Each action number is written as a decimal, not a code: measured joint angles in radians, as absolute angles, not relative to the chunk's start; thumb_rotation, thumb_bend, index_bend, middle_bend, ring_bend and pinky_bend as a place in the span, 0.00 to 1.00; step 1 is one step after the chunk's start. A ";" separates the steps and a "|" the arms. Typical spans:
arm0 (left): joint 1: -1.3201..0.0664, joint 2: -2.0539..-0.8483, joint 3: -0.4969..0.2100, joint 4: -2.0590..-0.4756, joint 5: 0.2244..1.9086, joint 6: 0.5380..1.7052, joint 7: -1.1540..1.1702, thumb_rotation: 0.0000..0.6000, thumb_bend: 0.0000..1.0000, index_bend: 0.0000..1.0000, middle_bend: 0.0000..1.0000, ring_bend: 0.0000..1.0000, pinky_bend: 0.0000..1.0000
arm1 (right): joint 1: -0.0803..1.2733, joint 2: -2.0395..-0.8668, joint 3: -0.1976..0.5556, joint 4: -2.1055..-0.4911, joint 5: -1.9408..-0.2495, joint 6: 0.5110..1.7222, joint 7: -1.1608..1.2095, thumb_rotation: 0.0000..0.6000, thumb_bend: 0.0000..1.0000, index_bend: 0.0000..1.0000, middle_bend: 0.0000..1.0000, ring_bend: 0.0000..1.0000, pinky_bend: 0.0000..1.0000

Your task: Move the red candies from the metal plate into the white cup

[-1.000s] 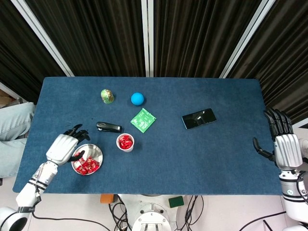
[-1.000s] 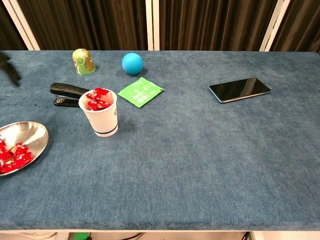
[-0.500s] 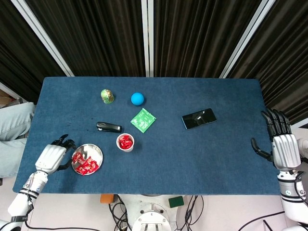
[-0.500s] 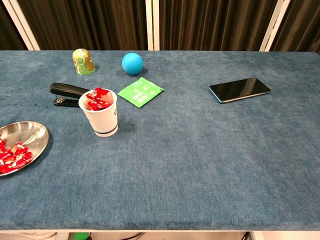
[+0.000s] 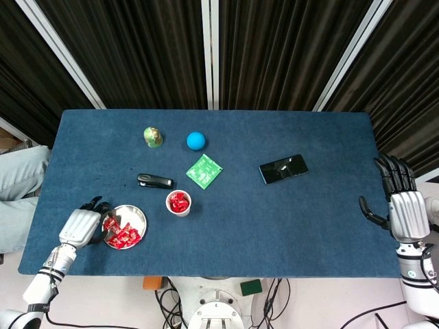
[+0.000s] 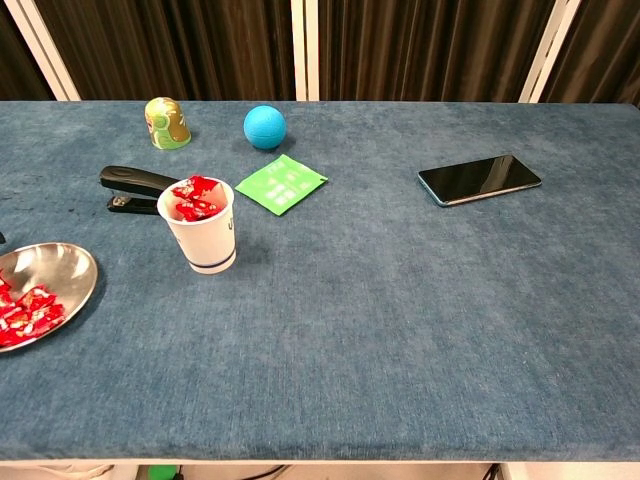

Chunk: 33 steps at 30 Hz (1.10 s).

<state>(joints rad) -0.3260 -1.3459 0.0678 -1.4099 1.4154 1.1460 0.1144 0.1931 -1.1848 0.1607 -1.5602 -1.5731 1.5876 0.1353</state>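
Observation:
The metal plate (image 5: 134,216) sits near the table's front left with several red candies (image 5: 123,235) piled in it. In the chest view the plate (image 6: 60,265) and its candies (image 6: 24,312) lie at the left edge. The white cup (image 5: 178,204) stands just right of the plate, holding red candies (image 6: 196,197) up to its rim (image 6: 205,240). My left hand (image 5: 82,225) lies at the plate's left rim, its dark fingers apart and reaching over the nearest candies; I see nothing held. My right hand (image 5: 405,205) hovers open off the table's right edge.
A black stapler (image 5: 154,181) lies just behind the plate and cup. Further back are a green card (image 5: 204,171), a blue ball (image 5: 196,140) and a green-yellow figurine (image 5: 152,136). A black phone (image 5: 283,168) lies to the right of centre.
My left hand dropped from above the plate toward the front left, then edged right to the plate's rim. The right hand has barely shifted.

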 measured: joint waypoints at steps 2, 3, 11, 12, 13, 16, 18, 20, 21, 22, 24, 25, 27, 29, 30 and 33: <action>-0.323 -1.357 0.064 -1.400 1.416 1.150 0.119 1.00 0.31 0.38 0.20 0.07 0.28 | 0.194 -1.184 0.162 -1.560 -1.572 1.587 0.136 1.00 0.38 0.00 0.00 0.00 0.00; -0.323 -1.360 0.063 -1.398 1.417 1.150 0.121 1.00 0.31 0.38 0.20 0.07 0.28 | 0.194 -1.184 0.162 -1.560 -1.572 1.587 0.136 1.00 0.38 0.00 0.00 0.00 0.00; -0.319 -1.368 0.060 -1.394 1.420 1.145 0.125 1.00 0.31 0.39 0.20 0.07 0.28 | 0.195 -1.188 0.161 -1.556 -1.569 1.582 0.137 1.00 0.38 0.00 0.00 0.00 0.00; -0.318 -1.368 0.060 -1.395 1.420 1.145 0.127 1.00 0.31 0.39 0.20 0.07 0.28 | 0.195 -1.189 0.161 -1.555 -1.569 1.582 0.136 1.00 0.38 0.00 0.00 0.00 0.00; -0.318 -1.368 0.060 -1.396 1.420 1.143 0.127 1.00 0.31 0.39 0.19 0.07 0.28 | 0.195 -1.189 0.161 -1.555 -1.568 1.582 0.136 1.00 0.38 0.00 0.00 0.00 0.00; -0.317 -1.367 0.062 -1.397 1.420 1.136 0.129 1.00 0.31 0.39 0.19 0.07 0.28 | 0.196 -1.189 0.162 -1.555 -1.568 1.582 0.135 1.00 0.38 0.00 0.00 0.00 0.00; -0.317 -1.368 0.062 -1.396 1.419 1.132 0.130 1.00 0.31 0.39 0.19 0.07 0.28 | 0.196 -1.189 0.162 -1.556 -1.568 1.581 0.134 1.00 0.38 0.00 0.00 0.00 0.00; -0.316 -1.369 0.060 -1.395 1.420 1.134 0.131 1.00 0.31 0.38 0.19 0.07 0.28 | 0.197 -1.189 0.162 -1.556 -1.568 1.580 0.133 1.00 0.38 0.00 0.00 0.00 0.00; -0.316 -1.370 0.060 -1.393 1.421 1.135 0.134 1.00 0.31 0.38 0.19 0.07 0.28 | 0.197 -1.189 0.161 -1.556 -1.568 1.580 0.133 1.00 0.38 0.00 0.00 0.00 0.00; -0.316 -1.372 0.059 -1.391 1.421 1.135 0.136 1.00 0.31 0.38 0.19 0.07 0.28 | 0.197 -1.190 0.161 -1.556 -1.568 1.580 0.133 1.00 0.38 0.00 0.00 0.00 0.00; -0.315 -1.374 0.057 -1.387 1.419 1.135 0.143 1.00 0.31 0.38 0.19 0.07 0.28 | 0.197 -1.190 0.162 -1.556 -1.567 1.579 0.132 1.00 0.38 0.00 0.00 0.00 0.00; -0.315 -1.375 0.056 -1.385 1.419 1.136 0.146 1.00 0.31 0.38 0.19 0.07 0.28 | 0.197 -1.189 0.162 -1.556 -1.567 1.580 0.132 1.00 0.38 0.00 0.00 0.00 0.00; -0.314 -1.378 0.054 -1.381 1.418 1.138 0.155 1.00 0.31 0.39 0.19 0.07 0.28 | 0.196 -1.189 0.163 -1.557 -1.566 1.580 0.132 1.00 0.38 0.00 0.00 0.00 0.00; -0.313 -1.379 0.051 -1.378 1.415 1.139 0.160 1.00 0.31 0.39 0.19 0.07 0.28 | 0.197 -1.189 0.163 -1.557 -1.566 1.580 0.131 1.00 0.38 0.00 0.00 0.00 0.00; -0.312 -1.380 0.050 -1.377 1.414 1.139 0.162 1.00 0.31 0.40 0.19 0.07 0.28 | 0.197 -1.189 0.162 -1.557 -1.567 1.579 0.130 1.00 0.38 0.00 0.00 0.00 0.00; -0.311 -1.382 0.049 -1.374 1.413 1.140 0.172 1.00 0.31 0.42 0.19 0.07 0.28 | 0.198 -1.189 0.162 -1.559 -1.567 1.576 0.128 1.00 0.38 0.00 0.00 0.00 0.00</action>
<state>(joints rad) -0.3113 -1.3817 0.0491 -1.3742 1.4133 1.1396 0.1719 0.1984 -1.1892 0.1617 -1.5587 -1.5667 1.5761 0.1282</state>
